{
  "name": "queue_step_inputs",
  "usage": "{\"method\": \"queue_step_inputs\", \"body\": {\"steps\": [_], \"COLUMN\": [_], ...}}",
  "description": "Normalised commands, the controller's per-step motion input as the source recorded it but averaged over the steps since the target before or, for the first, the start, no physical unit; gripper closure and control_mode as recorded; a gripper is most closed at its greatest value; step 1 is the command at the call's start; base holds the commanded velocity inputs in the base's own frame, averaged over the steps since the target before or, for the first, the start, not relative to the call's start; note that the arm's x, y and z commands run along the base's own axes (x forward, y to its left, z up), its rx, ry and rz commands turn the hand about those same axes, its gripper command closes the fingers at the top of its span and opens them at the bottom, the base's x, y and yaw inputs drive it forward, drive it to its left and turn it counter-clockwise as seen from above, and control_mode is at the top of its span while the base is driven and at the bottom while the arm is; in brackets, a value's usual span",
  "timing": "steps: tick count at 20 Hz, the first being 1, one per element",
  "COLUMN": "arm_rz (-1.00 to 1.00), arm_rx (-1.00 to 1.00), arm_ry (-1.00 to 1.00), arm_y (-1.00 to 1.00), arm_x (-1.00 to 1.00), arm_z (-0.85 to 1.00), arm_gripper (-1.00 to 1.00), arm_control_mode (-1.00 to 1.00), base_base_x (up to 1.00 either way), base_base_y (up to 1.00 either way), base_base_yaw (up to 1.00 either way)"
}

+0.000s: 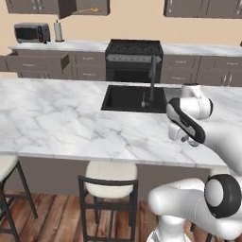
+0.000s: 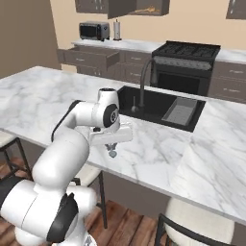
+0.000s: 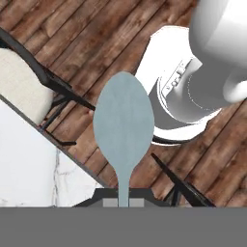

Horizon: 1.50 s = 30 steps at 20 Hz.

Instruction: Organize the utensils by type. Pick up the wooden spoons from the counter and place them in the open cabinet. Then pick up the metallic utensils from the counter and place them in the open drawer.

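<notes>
My gripper hangs just above the front edge of the white marble counter, right of the middle in the left base view. It is shut on a slim silver metal spoon. The thin handle runs down between the fingertips, and the oval bowl points away over the wooden floor. From the right base view only the spoon's tip shows under the hand. On the far wall the cabinet stands open with a tan wooden spoon on its shelf. Below it the drawer is pulled out.
A black sink with a tall faucet is sunk into the counter behind the hand. Stools stand along the counter's front. A toaster oven, a paper roll and a black stove line the far wall.
</notes>
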Motion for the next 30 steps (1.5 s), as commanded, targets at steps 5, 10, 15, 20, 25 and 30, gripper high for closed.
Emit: {"method": "queue_step_inputs", "body": {"steps": [5,10,15,20,25,30], "arm_rz": [0.00,0.00,0.00,0.00,0.00,0.00], "arm_rx": [0.00,0.00,0.00,0.00,0.00,0.00], "arm_ry": [0.00,0.00,0.00,0.00,0.00,0.00], "arm_y": [0.00,0.00,0.00,0.00,0.00,0.00], "arm_x": [0.00,0.00,0.00,0.00,0.00,0.00], "arm_z": [0.00,0.00,0.00,0.00,0.00,0.00], "arm_gripper": [1.00,1.00,1.00,1.00,1.00,1.00], "arm_control_mode": [1.00,1.00,1.00,1.00,1.00,1.00], "base_base_x": [-0.88,-0.44,0.03,0.27,0.47,0.55], "base_base_y": [0.00,0.62,1.00,1.00,1.00,1.00], "base_base_yaw": [0.08,0.27,0.16,0.06,0.01,0.00]}}
